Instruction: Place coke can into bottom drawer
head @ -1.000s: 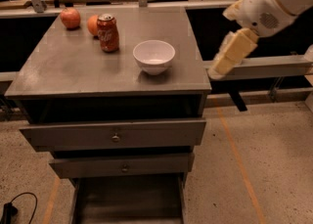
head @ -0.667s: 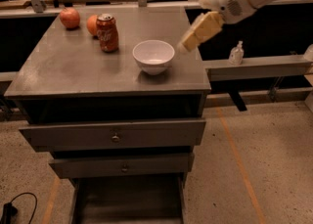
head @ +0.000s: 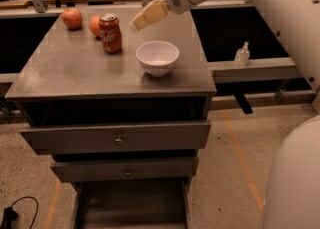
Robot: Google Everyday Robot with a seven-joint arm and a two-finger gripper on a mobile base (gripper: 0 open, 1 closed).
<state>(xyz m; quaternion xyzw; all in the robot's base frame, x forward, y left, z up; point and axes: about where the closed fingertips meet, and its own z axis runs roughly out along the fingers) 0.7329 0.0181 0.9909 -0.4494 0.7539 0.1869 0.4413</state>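
The coke can [head: 110, 33] stands upright on the cabinet top [head: 70, 73], at the back left, touching an orange fruit behind it. My gripper [head: 136, 23] hangs above the cabinet top, just right of the can and a little higher than its top, and holds nothing. The bottom drawer [head: 131, 204] is pulled open at the foot of the cabinet, a dark tray with side walls and nothing visible in it.
A white bowl [head: 157, 57] sits right of the can, under my gripper's arm. Two round fruits [head: 72, 18] lie behind the can. Two knobbed drawers [head: 118, 138] are above the open one. A small clear bottle [head: 242, 55] stands on a shelf at right.
My gripper has swung left, from beyond the cabinet's right edge, over the bowl, to just right of the can. The can, bowl and drawers have not moved.
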